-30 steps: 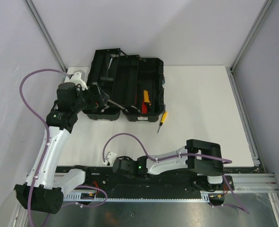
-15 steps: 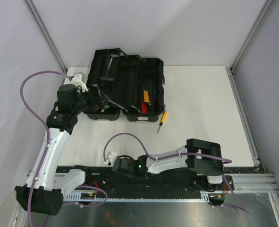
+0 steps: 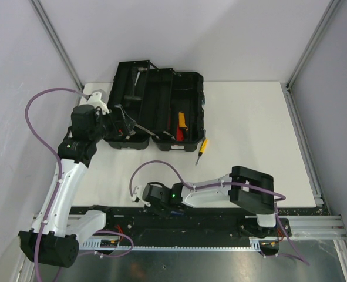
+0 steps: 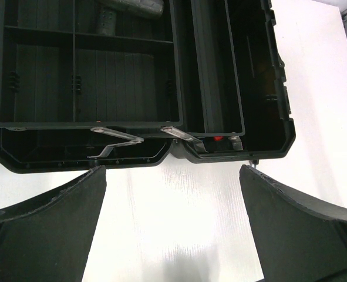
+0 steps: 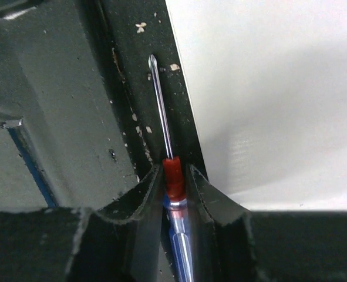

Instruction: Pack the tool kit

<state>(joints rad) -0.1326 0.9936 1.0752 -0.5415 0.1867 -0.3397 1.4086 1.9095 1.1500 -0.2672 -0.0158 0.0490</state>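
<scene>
The black tool kit [image 3: 159, 98] stands open at the back of the table, its tray [image 4: 126, 76] swung out on metal arms. Red and orange tools [image 3: 179, 124] lie in its right half. A yellow-handled screwdriver [image 3: 202, 148] lies on the table just in front of it. My left gripper [image 3: 118, 126] hovers at the kit's left front, open, with nothing between its fingers [image 4: 44, 235]. My right gripper [image 3: 140, 194] is low at the table's near edge. In the right wrist view, the right gripper [image 5: 174, 169] is part open around a blue screwdriver [image 5: 174, 174] with a red collar, its shaft pointing ahead.
A black rail [image 5: 132, 88] runs along the table's near edge under the blue screwdriver's shaft. White table [image 3: 243, 129] spreads right of the kit. A purple cable [image 3: 155, 169] loops above the right wrist. Grey walls close in on the left and right.
The right arm has shifted: its wrist moved a little forward onto the table edge and its elbow came left. The left gripper stayed where it was.
</scene>
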